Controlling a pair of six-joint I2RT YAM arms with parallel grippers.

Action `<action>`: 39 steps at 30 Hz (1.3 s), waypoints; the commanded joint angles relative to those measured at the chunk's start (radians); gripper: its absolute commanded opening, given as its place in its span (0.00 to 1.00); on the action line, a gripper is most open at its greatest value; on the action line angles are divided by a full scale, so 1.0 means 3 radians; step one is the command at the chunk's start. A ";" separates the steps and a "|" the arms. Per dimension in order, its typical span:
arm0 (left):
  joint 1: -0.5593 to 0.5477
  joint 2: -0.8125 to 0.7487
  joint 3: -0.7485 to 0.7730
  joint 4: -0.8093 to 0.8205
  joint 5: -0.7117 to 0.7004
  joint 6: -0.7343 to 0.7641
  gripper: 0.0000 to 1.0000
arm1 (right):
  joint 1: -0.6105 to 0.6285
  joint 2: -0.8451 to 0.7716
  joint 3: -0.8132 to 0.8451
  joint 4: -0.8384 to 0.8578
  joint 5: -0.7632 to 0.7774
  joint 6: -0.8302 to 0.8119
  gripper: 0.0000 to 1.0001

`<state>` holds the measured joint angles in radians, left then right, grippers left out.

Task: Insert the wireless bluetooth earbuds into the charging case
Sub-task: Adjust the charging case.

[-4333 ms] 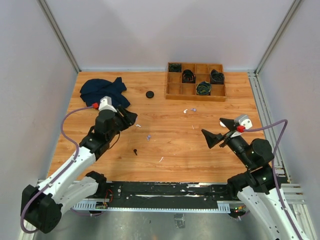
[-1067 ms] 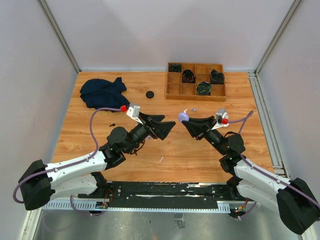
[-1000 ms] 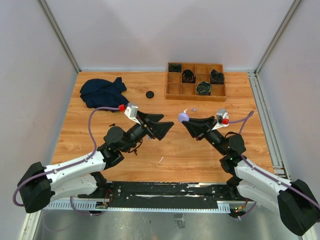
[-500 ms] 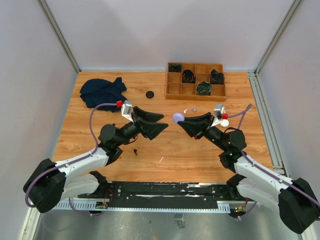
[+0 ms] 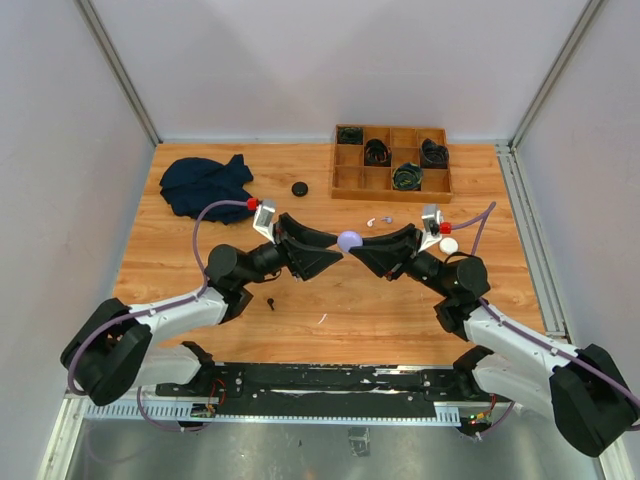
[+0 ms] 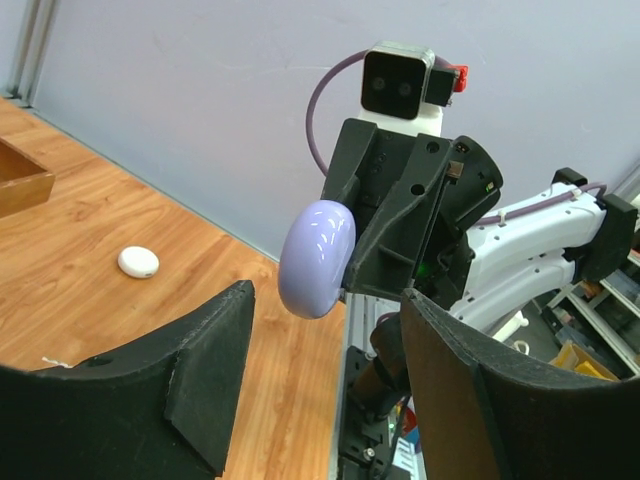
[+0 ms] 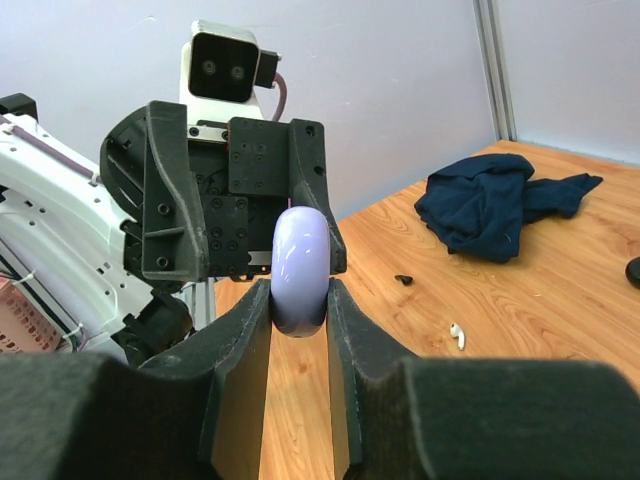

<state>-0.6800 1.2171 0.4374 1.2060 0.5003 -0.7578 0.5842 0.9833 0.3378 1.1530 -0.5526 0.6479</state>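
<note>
My right gripper (image 5: 358,246) (image 7: 300,300) is shut on a pale purple round charging case (image 5: 349,241) (image 7: 300,268), held on edge above the table's middle. My left gripper (image 5: 338,247) (image 6: 328,300) faces it tip to tip. It is open, and the case (image 6: 317,258) sits just beyond the gap between its fingers without touching them. On the wood lie a white earbud (image 5: 322,319) (image 7: 456,335), a black earbud (image 5: 270,302) (image 7: 403,279) and small pale buds (image 5: 372,221) near the tray.
A wooden tray (image 5: 391,196) with coiled black cables stands at the back right. A dark blue cloth (image 5: 205,185) lies back left, with a black round case (image 5: 299,188) beside it. A white round case (image 5: 448,244) (image 6: 138,262) lies by the right arm.
The left gripper has moved right, up to the purple case, and its jaws have widened. The right gripper has carried the case leftward to meet it.
</note>
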 commanded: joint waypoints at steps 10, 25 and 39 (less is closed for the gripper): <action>0.0047 0.0181 0.0194 0.0296 0.0266 -0.0114 0.58 | 0.0018 0.0141 0.0162 0.0461 -0.0276 0.0222 0.06; 0.0047 0.0181 0.0260 0.0302 0.0522 -0.0077 0.32 | 0.0021 0.0275 0.0154 0.0583 -0.0375 0.0243 0.06; 0.0047 -0.0130 0.0330 -0.0438 0.0667 0.0482 0.05 | 0.0010 0.0207 0.0127 0.0406 -0.0460 0.0036 0.22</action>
<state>-0.6624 1.2251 0.5022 1.1645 0.6571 -0.7044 0.5842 1.0603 0.3561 1.2858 -0.6731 0.7177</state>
